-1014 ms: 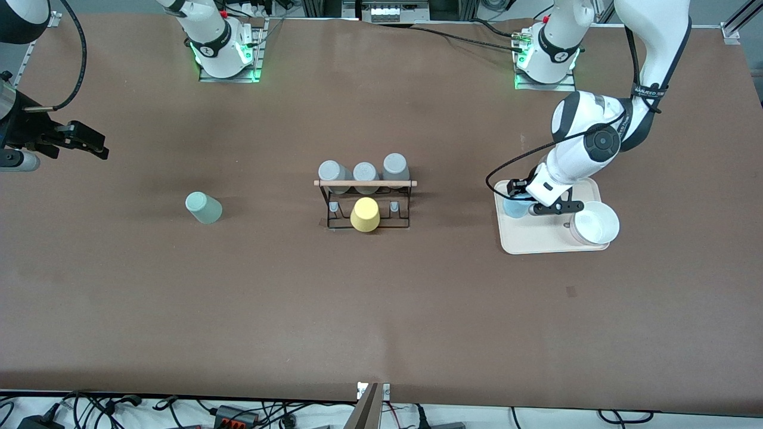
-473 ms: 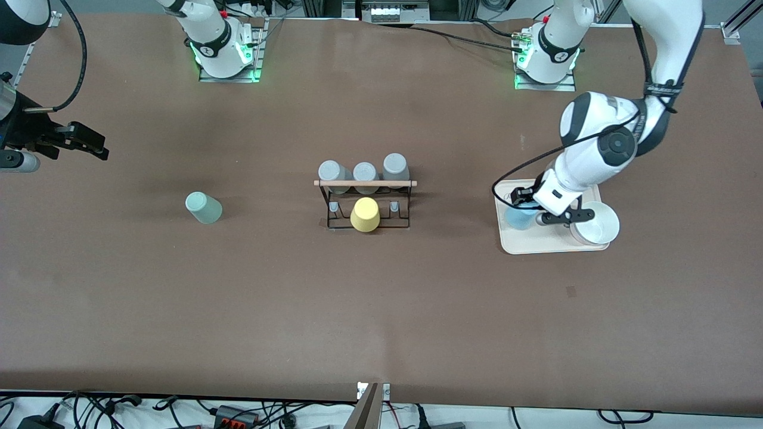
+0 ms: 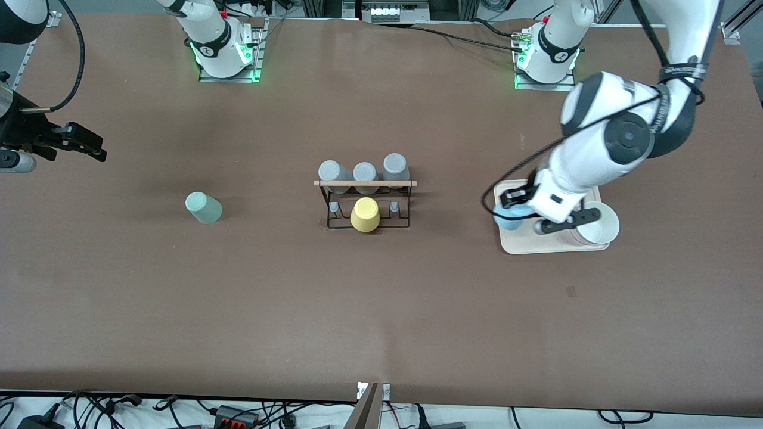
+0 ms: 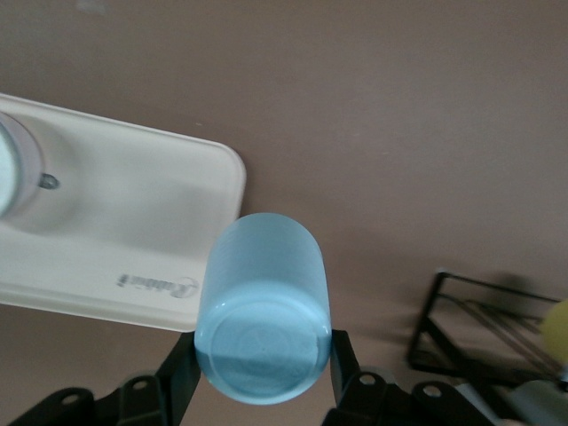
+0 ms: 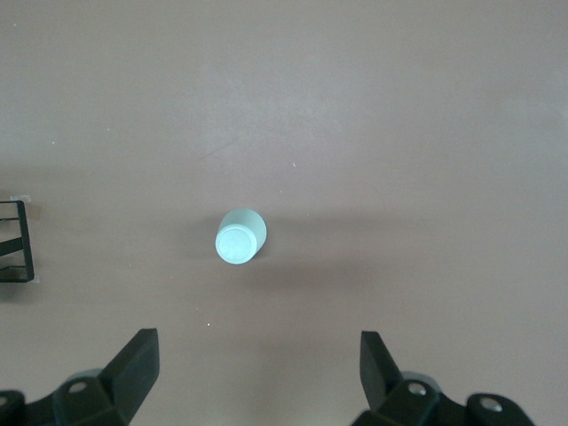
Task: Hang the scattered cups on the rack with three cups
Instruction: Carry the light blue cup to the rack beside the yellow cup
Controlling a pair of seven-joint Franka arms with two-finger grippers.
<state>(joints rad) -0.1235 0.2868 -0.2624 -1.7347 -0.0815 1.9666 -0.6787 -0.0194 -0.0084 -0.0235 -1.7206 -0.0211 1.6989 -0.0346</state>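
Note:
My left gripper (image 3: 514,215) is shut on the light blue cup (image 3: 509,218) and holds it in the air over the rack-side edge of the cream tray (image 3: 536,241). In the left wrist view the cup (image 4: 264,311) sits bottom-up between the black fingers (image 4: 342,359). The mint green cup (image 3: 203,208) stands upside down on the table toward the right arm's end; it also shows in the right wrist view (image 5: 240,237). My right gripper (image 3: 83,143) is open and empty, high over the table edge at its own end. The black wire rack (image 3: 365,202) with a wooden rod stands mid-table.
Three grey cups (image 3: 363,173) hang on the rack's farther row and a yellow cup (image 3: 365,215) on its nearer row. A white cup (image 3: 596,225) sits on the cream tray. The rack's corner shows in the left wrist view (image 4: 479,328).
My left gripper has lifted the light blue cup off the tray and carried it toward the tray's rack-side edge. The right arm has not moved.

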